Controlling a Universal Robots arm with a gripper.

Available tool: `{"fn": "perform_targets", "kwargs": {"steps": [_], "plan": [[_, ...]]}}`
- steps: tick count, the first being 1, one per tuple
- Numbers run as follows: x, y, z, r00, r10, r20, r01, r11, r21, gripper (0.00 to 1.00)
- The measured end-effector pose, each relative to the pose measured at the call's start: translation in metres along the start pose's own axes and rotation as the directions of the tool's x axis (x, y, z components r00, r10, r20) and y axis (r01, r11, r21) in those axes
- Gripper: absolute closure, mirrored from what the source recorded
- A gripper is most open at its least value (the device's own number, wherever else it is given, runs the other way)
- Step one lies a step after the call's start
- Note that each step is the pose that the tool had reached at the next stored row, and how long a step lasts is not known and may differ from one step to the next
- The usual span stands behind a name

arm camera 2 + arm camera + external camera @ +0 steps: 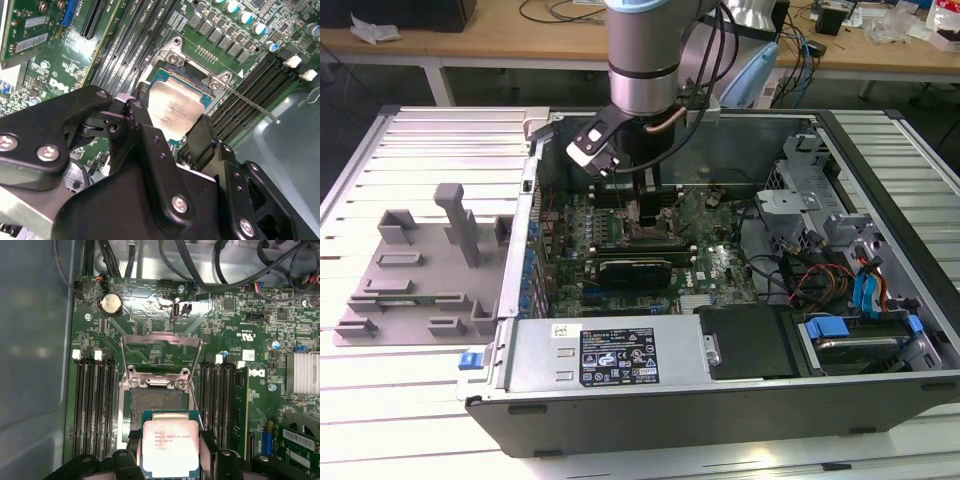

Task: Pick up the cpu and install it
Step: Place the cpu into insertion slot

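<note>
The black two-fingered hand (pixel 170 462) is clamped on the small flat square cpu with its silvery metal top (pixel 170 445), one finger against each opposite edge, as both wrist views show. The chip sits low inside the open grey computer case (pixel 720 400), overlapping the dark square socket (pixel 152 402) on the green motherboard (pixel 240 390). Whether they touch, I cannot tell. The socket's metal load plate (pixel 161 352) stands lifted.

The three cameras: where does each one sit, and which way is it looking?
Exterior view: raised, apart from the robot, looking down into the open computer case; the arm shows.
First wrist view: on the wrist, looking past the pincer at the empty socket.
Second wrist view: on the wrist, slanting across the motherboard, pincer fingers in front.
Both wrist views share the cpu gripped in the pincer.
</note>
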State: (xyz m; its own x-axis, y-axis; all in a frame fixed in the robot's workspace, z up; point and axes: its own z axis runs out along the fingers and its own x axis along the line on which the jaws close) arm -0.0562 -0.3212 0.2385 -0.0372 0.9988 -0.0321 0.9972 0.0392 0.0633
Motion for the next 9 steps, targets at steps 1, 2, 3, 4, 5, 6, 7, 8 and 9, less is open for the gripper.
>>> {"fn": "perform_targets", "kwargs": {"steps": [1, 2, 3, 4, 5, 6, 7, 8, 9], "plan": [[0.0, 0.0007, 0.0015, 1.0, 0.0, -0.0001, 0.0, 1.0, 0.0024, 0.46], [0.0, 0.0014, 0.0026, 1.0, 0.0, -0.0003, 0.0, 1.0, 0.005, 0.46], [0.0001, 0.002, 0.0036, 1.0, 0.0, -0.0004, 0.0, 1.0, 0.0072, 0.46], [0.0001, 0.0025, 0.0045, 1.0, 0.0, -0.0004, 0.0, 1.0, 0.0092, 0.46], [0.0001, 0.0031, 0.0058, 1.0, 0.0, -0.0005, 0.0, 0.9999, 0.0117, 0.46], [0.0001, 0.0037, 0.0067, 1.0, 0.0, -0.0005, 0.0, 0.9999, 0.0136, 0.46], [0.0001, 0.0053, 0.0088, 1.0, 0.0, -0.0007, 0.0, 0.9998, 0.0176, 0.46], [0.0001, 0.006, 0.0097, 1.0, 0.0, -0.0008, 0.0, 0.9998, 0.0193, 0.46], [0.0001, 0.0067, 0.0103, 1.0, -0.001, -0.0008, 0.001, 0.9998, 0.0206, 0.46]]}}
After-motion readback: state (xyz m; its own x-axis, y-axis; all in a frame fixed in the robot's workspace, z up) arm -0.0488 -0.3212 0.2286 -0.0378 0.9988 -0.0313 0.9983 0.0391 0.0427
